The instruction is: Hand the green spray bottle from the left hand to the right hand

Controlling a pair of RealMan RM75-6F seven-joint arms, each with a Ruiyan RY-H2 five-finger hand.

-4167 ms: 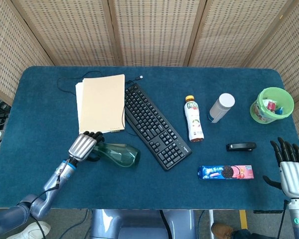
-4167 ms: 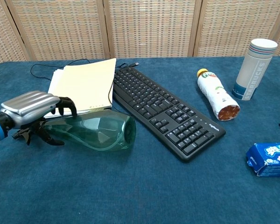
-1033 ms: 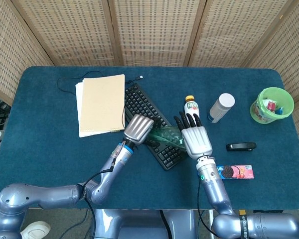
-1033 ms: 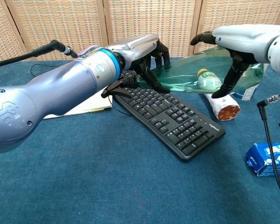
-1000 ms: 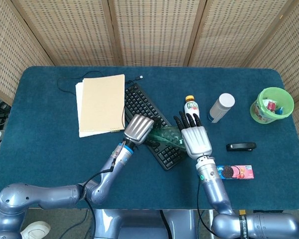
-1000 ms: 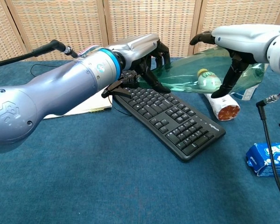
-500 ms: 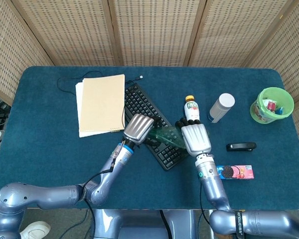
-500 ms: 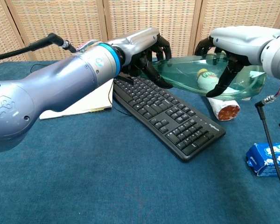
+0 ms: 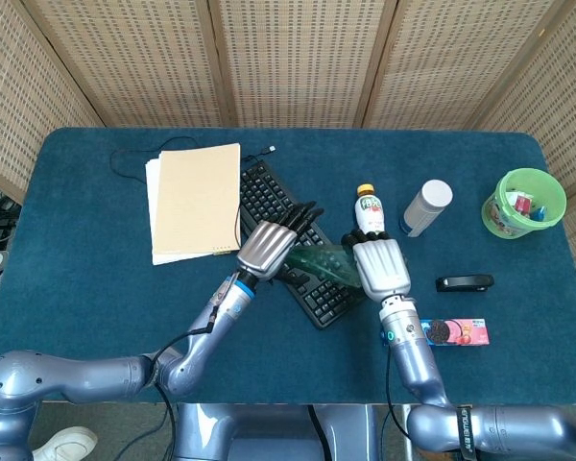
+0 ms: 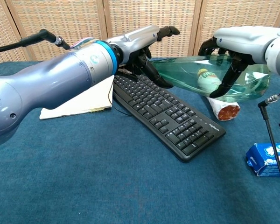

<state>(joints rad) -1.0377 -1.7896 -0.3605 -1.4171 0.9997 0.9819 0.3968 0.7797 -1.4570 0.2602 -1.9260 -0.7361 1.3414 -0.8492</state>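
1. My left hand (image 9: 267,247) sits at centre frame in the head view, raised above the black keyboard (image 9: 288,230). Its fingers (image 10: 164,31) are stretched out and apart in the chest view, pointing toward the right of the frame.
2. Whether the left thumb, below the narrow end of the green spray bottle (image 10: 210,77), touches it, I cannot tell; the hand is spread and does not grip it.
3. My right hand (image 9: 382,267) is just right of centre in the head view, knuckles up. In the chest view it appears at upper right, fingers curled down over the wide body of the bottle and gripping it.
4. The bottle is off the tabletop (image 9: 77,288), lying nearly horizontal between the two hands, neck toward the left hand, broad base toward the right edge of the chest view. It is translucent.
5. Seen through and below the bottle: a white drink bottle (image 9: 370,213) with an orange cap, lying on the tabletop.
6. Right of it, a white cylindrical cup (image 9: 426,206).
7. Upper right of the head view: a green tub (image 9: 523,203) holding small items.
8. Lower right: a black stapler (image 9: 464,282), and below it a blue cookie packet (image 9: 449,332).
9. Upper left: a tan notebook (image 9: 194,200) beside the keyboard.
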